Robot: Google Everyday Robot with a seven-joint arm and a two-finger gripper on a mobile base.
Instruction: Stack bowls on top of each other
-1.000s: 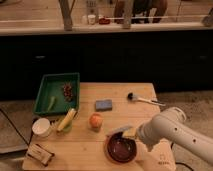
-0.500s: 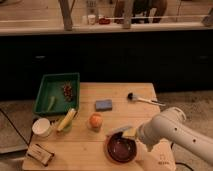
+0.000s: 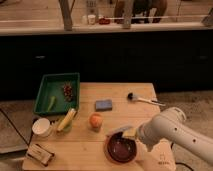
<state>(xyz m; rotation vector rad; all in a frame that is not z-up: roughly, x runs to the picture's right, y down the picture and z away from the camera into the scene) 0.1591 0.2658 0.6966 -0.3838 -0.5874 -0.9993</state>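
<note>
Dark brown bowl (image 3: 121, 149) at table's (image 3: 120, 95) front edge; gripper (image 3: 131, 134), jaws apparently spread, over its rim.

gripper (image 3: 131, 134) partly hidden by arm

Dark brown glossy bowl (image 3: 121, 149) upright at the table's near edge, tool (image 3: 131, 133) just above its rim

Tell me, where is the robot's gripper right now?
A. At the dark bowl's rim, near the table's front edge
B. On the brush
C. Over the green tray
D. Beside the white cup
A: the gripper sits at the far rim of the dark bowl, near the table front, away from tray, cup and brush.
</note>
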